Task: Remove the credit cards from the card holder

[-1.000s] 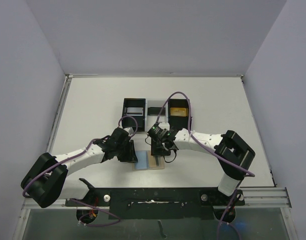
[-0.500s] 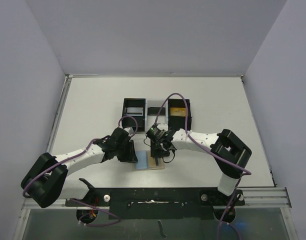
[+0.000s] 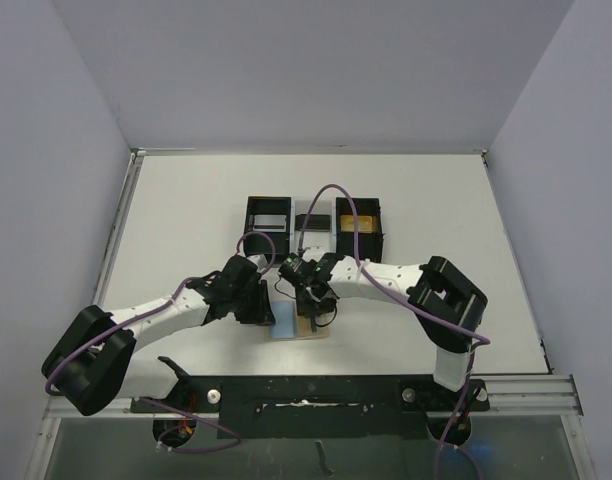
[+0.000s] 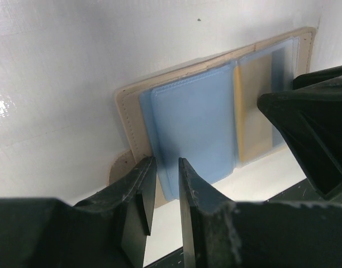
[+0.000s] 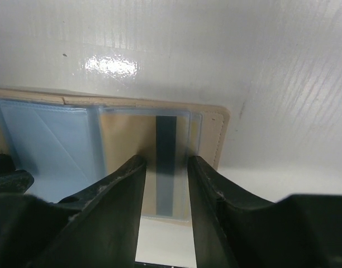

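The tan card holder (image 3: 320,331) lies open on the table near the arm bases. In the left wrist view its left half (image 4: 129,111) carries a light blue panel (image 4: 193,123); whether that is a card or a pocket I cannot tell. A clear sleeve on the right half holds a tan credit card (image 5: 165,139) with a dark stripe. My left gripper (image 4: 166,162) stands at the blue panel's near edge, jaws a narrow gap apart with table showing between them. My right gripper (image 5: 166,161) is open, its fingers straddling the striped card's near end.
A black-and-white three-compartment tray (image 3: 314,214) stands behind the holder. Its left bin holds a pale grey card (image 3: 270,222) and its right bin a yellow item (image 3: 356,222). The two grippers (image 3: 266,312) (image 3: 311,318) work close together.
The right arm has swung left, carrying its gripper a little left over the card holder. The left arm and the holder have not moved.
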Available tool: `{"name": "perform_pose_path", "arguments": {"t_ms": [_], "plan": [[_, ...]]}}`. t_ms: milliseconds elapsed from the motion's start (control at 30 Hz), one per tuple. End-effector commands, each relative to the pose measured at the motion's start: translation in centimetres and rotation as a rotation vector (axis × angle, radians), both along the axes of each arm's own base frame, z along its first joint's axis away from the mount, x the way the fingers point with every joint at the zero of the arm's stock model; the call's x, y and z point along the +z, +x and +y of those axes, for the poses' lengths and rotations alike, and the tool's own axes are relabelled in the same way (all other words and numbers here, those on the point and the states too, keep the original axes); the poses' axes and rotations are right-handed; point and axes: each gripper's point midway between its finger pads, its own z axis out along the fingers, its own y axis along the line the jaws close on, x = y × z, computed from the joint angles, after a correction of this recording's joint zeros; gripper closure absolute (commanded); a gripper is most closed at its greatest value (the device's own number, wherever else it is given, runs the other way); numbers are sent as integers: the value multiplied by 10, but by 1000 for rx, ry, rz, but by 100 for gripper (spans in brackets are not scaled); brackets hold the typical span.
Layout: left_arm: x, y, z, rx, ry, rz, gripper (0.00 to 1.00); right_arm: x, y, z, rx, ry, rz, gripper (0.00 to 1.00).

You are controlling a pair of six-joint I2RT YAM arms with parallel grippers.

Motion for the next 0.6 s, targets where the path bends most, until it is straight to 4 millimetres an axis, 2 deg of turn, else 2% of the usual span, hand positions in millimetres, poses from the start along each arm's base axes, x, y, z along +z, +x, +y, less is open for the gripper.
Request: {"name": "perform_pose_path", "arguments": {"t_ms": [0,67,167,400,567], "plan": [[8,5,-9,-22,-37,-29,79,-11,-9,14,47,-15,15,69],[9,5,-9,-21,-37,-30,79,-3,-7,21,57,14,0,75],[8,6,-9,-21,-38,-29,79,10,-2,32,54,84,-26,78],[6,5,-10,-24,-39,-24,79,26,4,32,12,189,-43,84],[7,5,-10,-23,-41,-25,80,40,6,30,-16,253,-60,84]]}}
